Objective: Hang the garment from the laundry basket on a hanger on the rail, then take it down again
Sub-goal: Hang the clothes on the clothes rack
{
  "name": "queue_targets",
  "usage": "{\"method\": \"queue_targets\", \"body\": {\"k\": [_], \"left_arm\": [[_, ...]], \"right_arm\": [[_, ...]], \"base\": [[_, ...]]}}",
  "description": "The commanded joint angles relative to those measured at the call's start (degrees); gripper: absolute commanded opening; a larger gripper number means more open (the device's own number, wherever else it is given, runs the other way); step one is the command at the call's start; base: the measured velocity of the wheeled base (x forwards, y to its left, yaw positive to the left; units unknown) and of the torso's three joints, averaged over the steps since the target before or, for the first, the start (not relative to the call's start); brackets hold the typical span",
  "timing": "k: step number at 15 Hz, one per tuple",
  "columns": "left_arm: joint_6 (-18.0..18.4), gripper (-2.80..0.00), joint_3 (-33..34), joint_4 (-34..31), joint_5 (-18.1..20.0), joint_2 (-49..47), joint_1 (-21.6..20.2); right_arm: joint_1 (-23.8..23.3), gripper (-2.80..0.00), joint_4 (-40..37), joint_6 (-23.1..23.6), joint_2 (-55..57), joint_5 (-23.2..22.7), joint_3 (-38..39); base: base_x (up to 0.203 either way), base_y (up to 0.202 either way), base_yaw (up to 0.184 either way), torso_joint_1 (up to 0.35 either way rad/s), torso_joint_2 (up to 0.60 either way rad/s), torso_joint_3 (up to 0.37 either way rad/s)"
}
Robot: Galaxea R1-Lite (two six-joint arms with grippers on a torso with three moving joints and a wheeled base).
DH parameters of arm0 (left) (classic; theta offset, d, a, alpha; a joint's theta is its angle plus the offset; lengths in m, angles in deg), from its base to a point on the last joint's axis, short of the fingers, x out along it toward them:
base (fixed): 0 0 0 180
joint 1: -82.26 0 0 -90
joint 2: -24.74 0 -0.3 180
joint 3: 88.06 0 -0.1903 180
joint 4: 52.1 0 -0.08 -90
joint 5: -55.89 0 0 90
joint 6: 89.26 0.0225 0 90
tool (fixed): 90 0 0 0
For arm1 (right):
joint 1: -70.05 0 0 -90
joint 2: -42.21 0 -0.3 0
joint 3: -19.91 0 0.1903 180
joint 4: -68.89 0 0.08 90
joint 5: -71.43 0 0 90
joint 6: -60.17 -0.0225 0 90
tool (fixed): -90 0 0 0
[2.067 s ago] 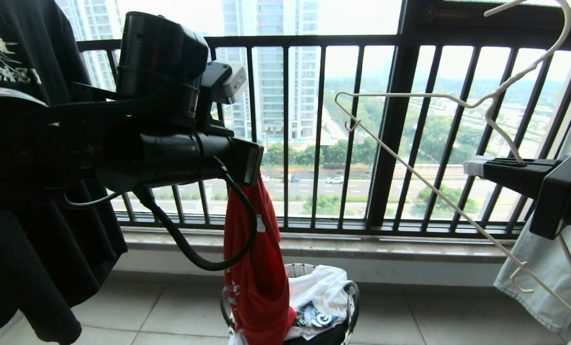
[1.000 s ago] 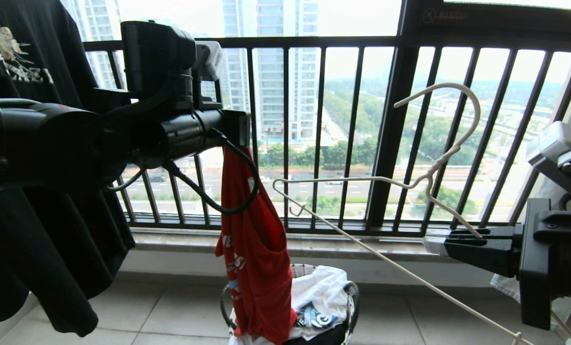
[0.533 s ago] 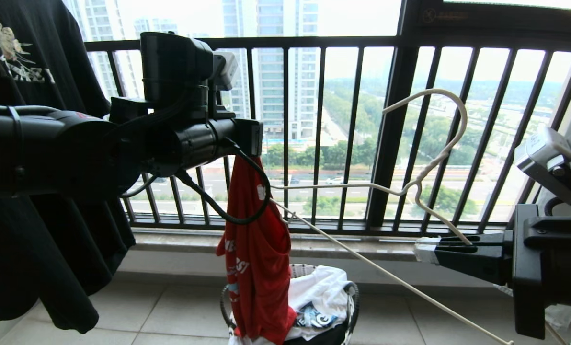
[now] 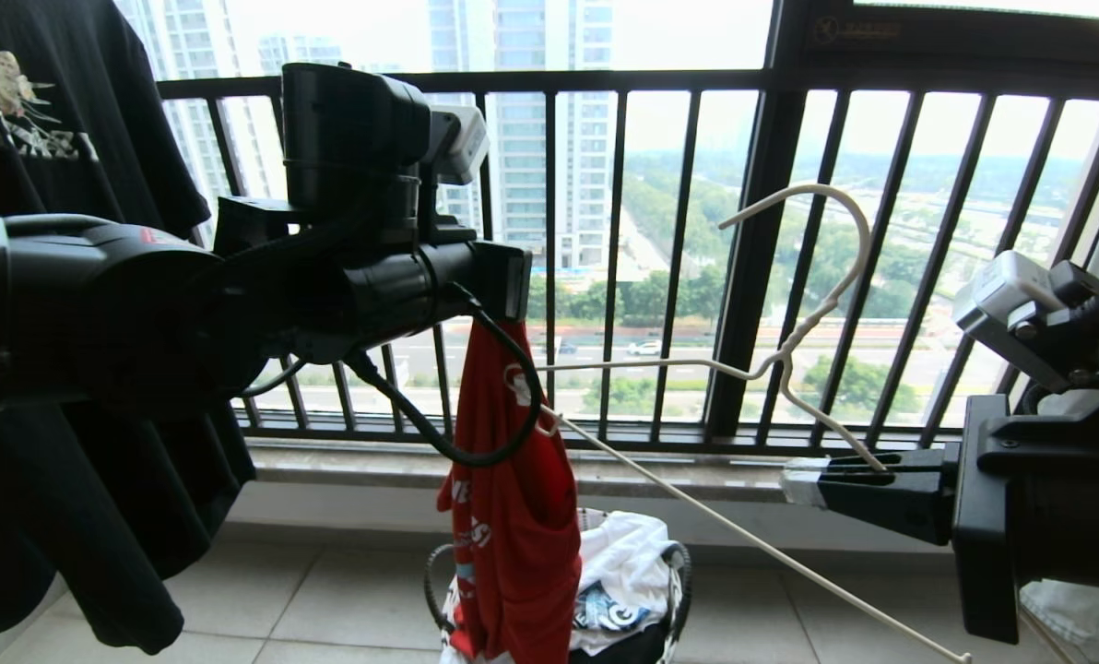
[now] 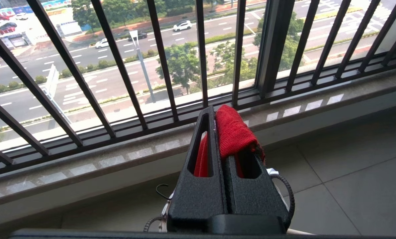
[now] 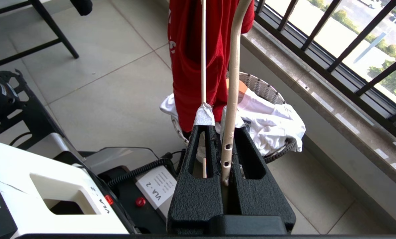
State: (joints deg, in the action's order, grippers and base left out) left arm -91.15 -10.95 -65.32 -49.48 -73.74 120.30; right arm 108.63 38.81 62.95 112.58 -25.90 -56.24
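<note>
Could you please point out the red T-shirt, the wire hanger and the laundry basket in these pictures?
red T-shirt (image 4: 513,544): head view, on the hanging body of the cloth.
wire hanger (image 4: 858,249): head view, on the curve of its hook.
laundry basket (image 6: 264,88): right wrist view, on its woven rim.

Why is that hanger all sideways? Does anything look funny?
Yes. The hanger isn't hanging: the right claw pinches it by one shoulder, so it tilts, one end poking at the red T-shirt. That shirt dangles bunched from the left claw above the laundry basket, where white clothes spill over the rim.
</note>
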Motion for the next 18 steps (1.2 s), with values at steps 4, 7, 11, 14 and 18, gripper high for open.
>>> {"method": "queue_targets", "body": {"k": [4, 7, 11, 14, 18], "left_arm": [[-0.04, -2.8, 0.96, -0.04, -0.09, 1.1, 1.61], [-0.28, -2.8, 1.16, -0.03, 0.08, 1.01, 3.49], [-2.17, -2.8, 0.96, -0.46, 0.07, 1.47, 6.78], [-2.5, -2.8, 0.96, -0.9, -0.1, 1.98, 8.1], [-3.18, -2.8, 0.96, -1.97, -0.1, 3.06, 9.24]], "right_arm": [[-0.97, -2.8, 1.55, 0.03, 0.12, 0.03, -0.04], [-0.88, -2.8, 1.69, 0.03, 0.46, -0.05, 0.05], [-1.06, -2.8, 1.8, -0.05, 0.74, 0.03, -0.04], [-3.01, -2.8, 2.88, 0.02, 1.0, 0.34, -0.04], [-4.57, -2.8, 3.76, 0.03, 1.41, 0.39, -0.04]], "base": [[0.0, 0.0, 0.0, 0.0, 0.0, 0.0], [0.0, 0.0, 0.0, 0.0, 0.0, 0.0], [0.0, 0.0, 0.0, 0.0, 0.0, 0.0], [0.0, 0.0, 0.0, 0.0, 0.0, 0.0], [0.0, 0.0, 0.0, 0.0, 0.0, 0.0]]}}
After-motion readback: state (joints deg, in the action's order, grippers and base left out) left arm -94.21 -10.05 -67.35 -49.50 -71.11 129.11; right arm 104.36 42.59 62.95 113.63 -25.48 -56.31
